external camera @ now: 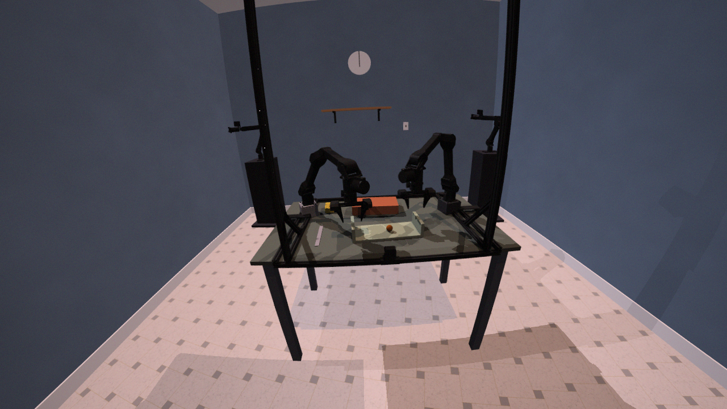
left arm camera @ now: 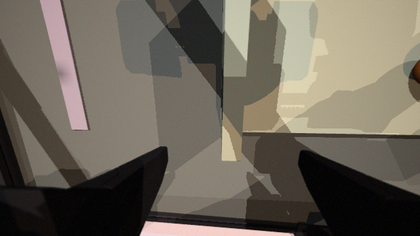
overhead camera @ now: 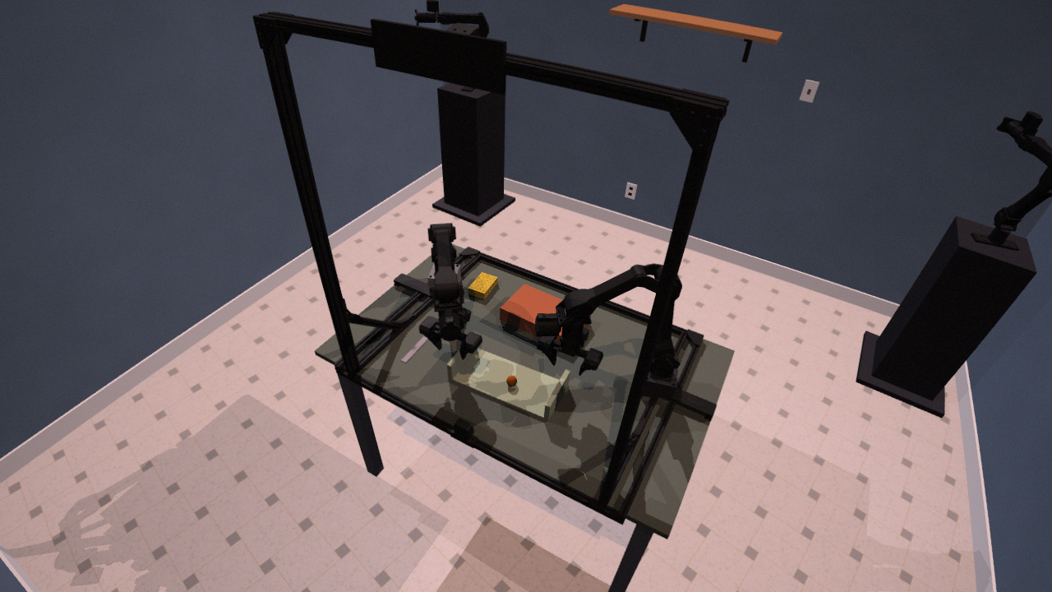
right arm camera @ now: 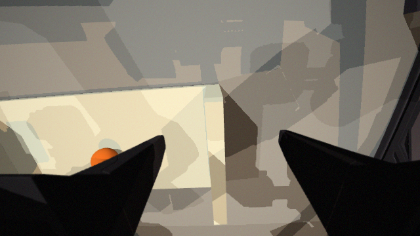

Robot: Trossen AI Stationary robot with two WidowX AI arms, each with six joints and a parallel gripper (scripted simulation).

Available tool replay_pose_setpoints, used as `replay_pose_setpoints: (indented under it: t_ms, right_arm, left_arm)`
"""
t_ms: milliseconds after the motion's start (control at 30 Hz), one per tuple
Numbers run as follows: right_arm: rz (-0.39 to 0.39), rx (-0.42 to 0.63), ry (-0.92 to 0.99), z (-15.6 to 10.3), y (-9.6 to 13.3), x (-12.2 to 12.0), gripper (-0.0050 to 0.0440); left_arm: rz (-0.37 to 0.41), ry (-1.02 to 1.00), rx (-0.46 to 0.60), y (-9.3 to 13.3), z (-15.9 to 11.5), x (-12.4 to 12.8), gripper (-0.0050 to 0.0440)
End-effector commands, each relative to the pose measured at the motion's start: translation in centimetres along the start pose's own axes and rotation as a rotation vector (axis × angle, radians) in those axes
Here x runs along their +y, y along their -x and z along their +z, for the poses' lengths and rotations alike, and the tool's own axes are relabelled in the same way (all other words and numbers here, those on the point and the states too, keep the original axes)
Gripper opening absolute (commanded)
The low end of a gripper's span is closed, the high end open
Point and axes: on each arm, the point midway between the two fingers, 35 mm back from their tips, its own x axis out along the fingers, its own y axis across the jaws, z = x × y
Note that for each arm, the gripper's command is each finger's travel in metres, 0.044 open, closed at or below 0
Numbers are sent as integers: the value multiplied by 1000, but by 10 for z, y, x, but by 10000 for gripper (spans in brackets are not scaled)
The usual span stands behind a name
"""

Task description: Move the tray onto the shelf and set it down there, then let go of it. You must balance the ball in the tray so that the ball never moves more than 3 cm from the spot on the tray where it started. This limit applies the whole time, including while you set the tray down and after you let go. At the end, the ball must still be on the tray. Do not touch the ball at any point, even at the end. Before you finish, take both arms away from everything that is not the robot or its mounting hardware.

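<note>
The cream tray [overhead camera: 556,395] [external camera: 417,224] [left arm camera: 233,92] [right arm camera: 214,124] rests on the table with a raised wall at each end. The orange ball [overhead camera: 511,380] [external camera: 389,228] [left arm camera: 417,71] [right arm camera: 104,155] sits on its floor. My left gripper [overhead camera: 450,349] [external camera: 351,219] [left arm camera: 232,155] is open just above the tray's left end wall, one finger to each side. My right gripper [overhead camera: 568,367] [external camera: 416,205] [right arm camera: 221,138] is open, higher, above the right end wall. An orange shelf [overhead camera: 694,23] [external camera: 355,108] hangs on the far wall. Behind the tray stands an orange-red box-like platform [overhead camera: 531,302] [external camera: 378,204], possibly the task's shelf.
A yellow sponge-like block [overhead camera: 483,284] [external camera: 327,207] lies near the left arm's base. A pale pink strip [overhead camera: 417,348] [external camera: 318,236] [left arm camera: 62,65] lies left of the tray. Black frame posts stand at both sides of the table.
</note>
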Motion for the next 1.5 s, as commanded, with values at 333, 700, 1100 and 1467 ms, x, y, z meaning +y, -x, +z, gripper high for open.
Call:
replay_pose_setpoints:
  t_ms: [333,700,1100,1467]
  right_arm:
    - [4,7,9,7,-14,4,400]
    - [4,7,9,7,-32,5,400]
    - [4,7,9,6,-49,5,400]
    - [4,7,9,7,-64,4,400]
  left_arm:
    - [5,5,-3,-17,-7,-2,400]
    - [5,5,-3,-35,-7,-3,400]
    - [5,5,-3,-51,-7,-3,400]
    - [5,5,-3,-66,-7,-2,400]
